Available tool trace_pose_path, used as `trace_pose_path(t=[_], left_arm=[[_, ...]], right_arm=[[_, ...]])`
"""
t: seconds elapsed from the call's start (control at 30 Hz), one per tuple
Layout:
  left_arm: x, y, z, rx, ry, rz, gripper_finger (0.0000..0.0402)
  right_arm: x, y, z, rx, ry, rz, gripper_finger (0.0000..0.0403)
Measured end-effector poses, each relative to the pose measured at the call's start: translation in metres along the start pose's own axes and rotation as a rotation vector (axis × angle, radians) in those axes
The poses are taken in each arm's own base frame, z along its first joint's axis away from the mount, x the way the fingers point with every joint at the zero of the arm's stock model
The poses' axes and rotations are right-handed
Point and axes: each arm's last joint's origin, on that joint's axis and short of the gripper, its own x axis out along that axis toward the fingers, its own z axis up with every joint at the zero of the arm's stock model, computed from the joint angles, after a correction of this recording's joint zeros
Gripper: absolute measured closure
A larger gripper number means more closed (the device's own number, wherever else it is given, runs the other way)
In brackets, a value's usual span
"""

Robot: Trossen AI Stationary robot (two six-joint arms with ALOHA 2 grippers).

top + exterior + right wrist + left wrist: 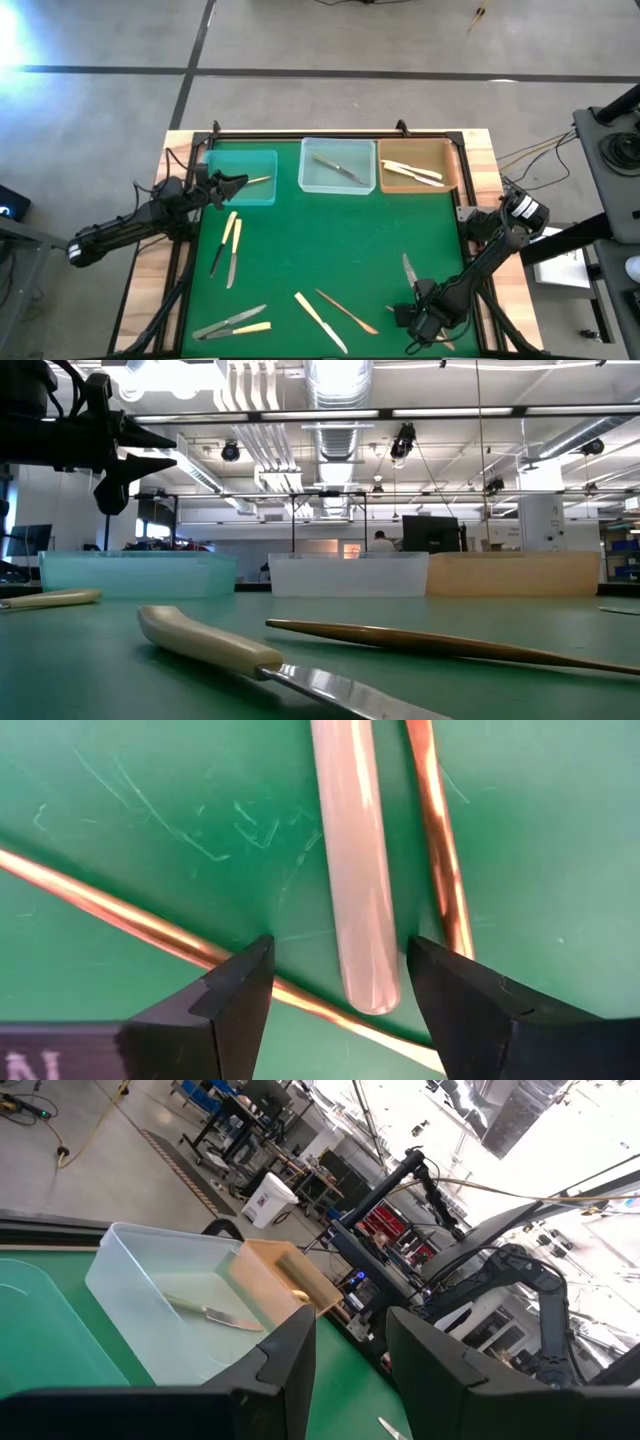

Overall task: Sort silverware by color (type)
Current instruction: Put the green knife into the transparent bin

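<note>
My left gripper hangs open over the teal tray, high above the table in the low view. A golden-bronze piece shows just past its fingertips, inside that tray. My right gripper is low over the table's near right part and is open. In its wrist view the gripper stands with one finger on either side of a pale handle's end, not touching it. Two golden-bronze pieces lie beside and under that handle.
The clear tray holds a silver knife, and the tan tray holds cream pieces. Loose on the green mat lie cream knives, a silver knife beside a cream one, a cream knife, a bronze piece and a silver one.
</note>
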Motion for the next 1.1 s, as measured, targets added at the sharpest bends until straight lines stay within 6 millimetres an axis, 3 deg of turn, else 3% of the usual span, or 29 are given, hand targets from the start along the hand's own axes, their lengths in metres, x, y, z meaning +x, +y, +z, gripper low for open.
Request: trace_pose_path(t=[0.33,0.63,0.73,1.1], left_arm=[[0.0,0.0,0.0,0.0,0.0,0.0,0.0293],[0.0,0.0,0.0,0.0,0.001,0.0,0.0293],[0.0,0.0,0.0,0.0,0.001,0.0,0.0293],[0.0,0.0,0.0,0.0,0.004,0.003,0.0293]], right_arm=[[0.017,0.002,0.002,0.01,-0.046,-0.018,0.0201],[0.025,0.006,-0.001,0.026,-0.028,0.004,0.034],[0.026,0.013,-0.007,0.009,0.021,0.081,0.0383],[0.029,0.014,-0.007,-0.005,-0.009,0.11,0.0392]])
